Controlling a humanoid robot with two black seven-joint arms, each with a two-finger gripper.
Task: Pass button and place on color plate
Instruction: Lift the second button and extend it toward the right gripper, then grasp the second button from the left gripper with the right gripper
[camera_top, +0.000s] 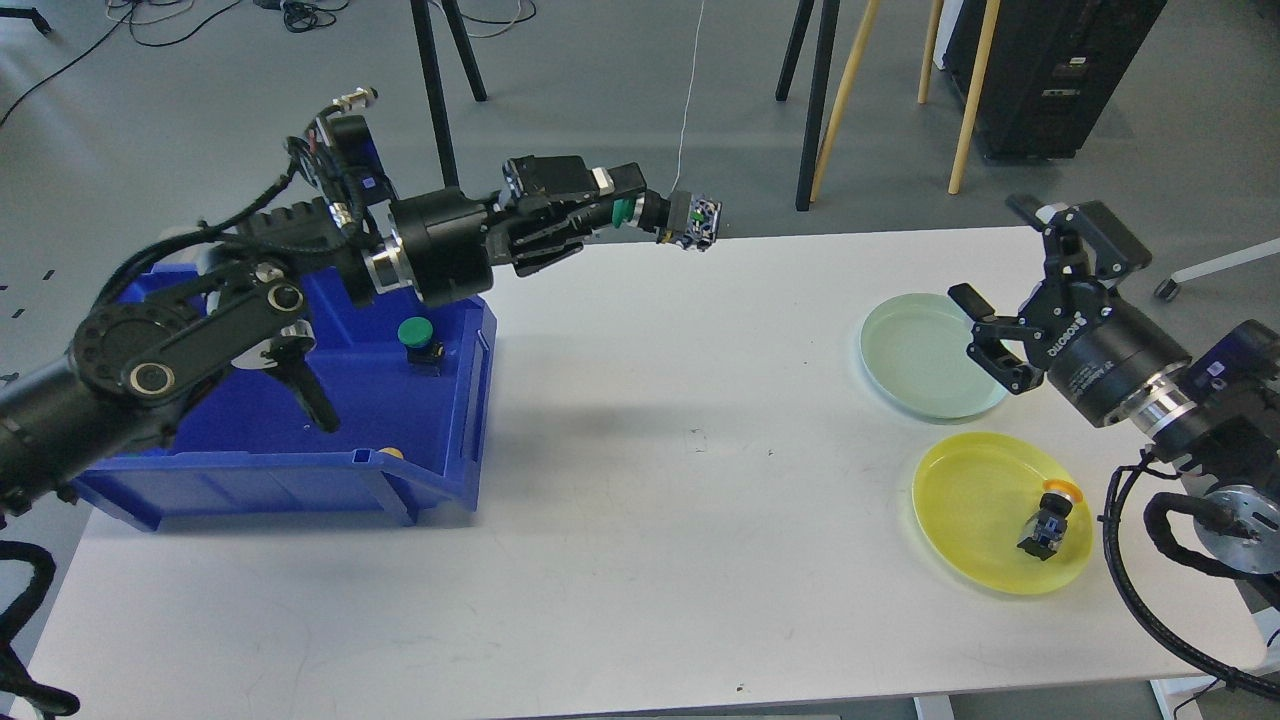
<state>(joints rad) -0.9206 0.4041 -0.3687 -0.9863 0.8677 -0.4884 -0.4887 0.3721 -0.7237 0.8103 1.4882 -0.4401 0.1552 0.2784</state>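
Note:
My left gripper (610, 215) is shut on a green-capped button (668, 217) and holds it in the air above the table's far edge, right of the blue bin (300, 470). Its black body with the contact block points right. Another green button (420, 340) stands in the bin, and a yellow one (394, 452) peeks over the front wall. My right gripper (1020, 290) is open and empty above the right side of the pale green plate (925, 355). The yellow plate (985, 510) holds an orange-capped button (1050, 518).
The white table (640, 500) spreads between the bin and the plates. Table and easel legs and a black cabinet (1050, 70) stand on the floor behind. Cables hang off my right arm at the table's right edge.

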